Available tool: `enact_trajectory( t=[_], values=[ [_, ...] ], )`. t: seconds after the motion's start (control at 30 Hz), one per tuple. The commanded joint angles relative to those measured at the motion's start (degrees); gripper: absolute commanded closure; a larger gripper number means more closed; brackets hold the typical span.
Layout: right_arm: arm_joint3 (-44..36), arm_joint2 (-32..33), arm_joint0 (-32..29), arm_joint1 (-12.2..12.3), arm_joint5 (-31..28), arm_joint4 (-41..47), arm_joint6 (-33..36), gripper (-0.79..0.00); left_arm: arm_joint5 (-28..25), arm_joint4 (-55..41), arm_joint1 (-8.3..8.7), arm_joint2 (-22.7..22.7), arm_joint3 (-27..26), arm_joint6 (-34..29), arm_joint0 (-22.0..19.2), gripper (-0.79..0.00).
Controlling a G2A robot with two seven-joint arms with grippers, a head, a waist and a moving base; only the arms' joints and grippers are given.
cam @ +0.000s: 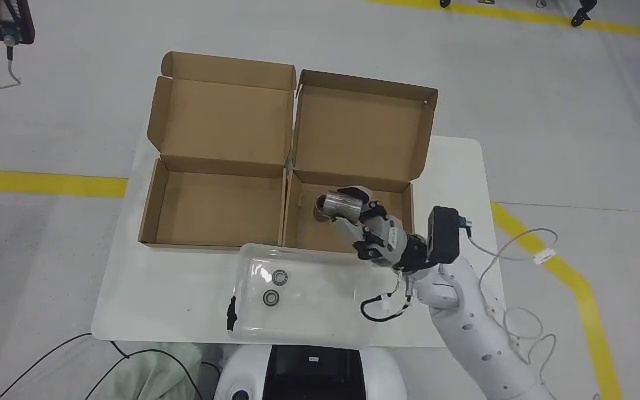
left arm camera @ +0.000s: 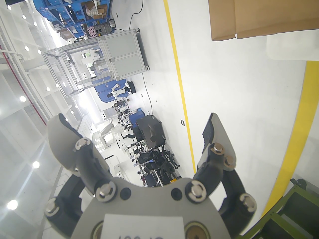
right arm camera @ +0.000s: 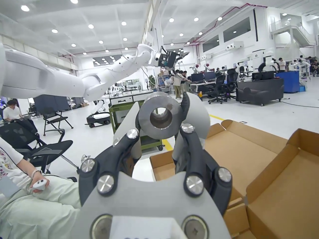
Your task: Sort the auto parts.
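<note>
- White surface [cam: 455,190] bears an open right box [cam: 303,230].
- Right claw [right arm camera: 160,100] is clamped on a hollow metal cylinder [right arm camera: 147,123] over that box; the cylinder's long axis is in line with the claw, bore facing the wrist.
- Left claw [left arm camera: 135,123] is spread apart, empty.

Site: robotics lab in a factory-style hall | evidence: yellow floor lines [left arm camera: 177,68], shelves of blue bins [left arm camera: 66,9], framed test cell [left arm camera: 104,58], monitors [right arm camera: 202,76], office chairs [right arm camera: 222,82], other robots [right arm camera: 264,63], high ceiling with round lights [right arm camera: 74,0]
</note>
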Motion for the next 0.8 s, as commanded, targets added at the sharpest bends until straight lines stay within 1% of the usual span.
enact_trajectory(
  t=[0.0,0.07,0.23,0.33,0.43,0.5,0.77],
  values=[
    [-0.57,-0.40,0.21,0.00,1.38,-0.63,3.36,0.000,0.00,0.00,0.00,0.00,0.00,0.00,0.00,-0.785],
    [-0.01,-0.29,0.56,0.00,3.52,-0.68,6.21,0.000,0.00,0.00,0.00,0.00,0.00,0.00,0.00,-0.785],
    [0.98,-0.74,2.13,-0.10,10.26,-0.89,17.58,0.000,0.00,0.00,0.00,0.00,0.00,0.00,0.00,-0.785],
    [0.31,-1.28,2.93,-0.19,15.10,-2.20,24.84,0.000,0.00,0.00,0.00,0.00,0.00,0.00,0.00,-0.785],
    [-0.62,-1.89,3.20,-0.28,19.08,-3.56,30.47,0.000,0.00,0.00,0.00,0.00,0.00,0.00,0.00,-0.785],
    [-0.97,-1.82,3.39,-0.27,23.17,-5.87,35.17,0.000,0.00,0.00,0.00,0.00,0.00,0.00,0.00,-0.785],
    [-2.43,-0.69,2.10,-0.19,31.89,-8.51,43.52,0.000,0.00,0.00,0.00,0.00,0.00,0.00,0.00,-0.785]
  ],
)
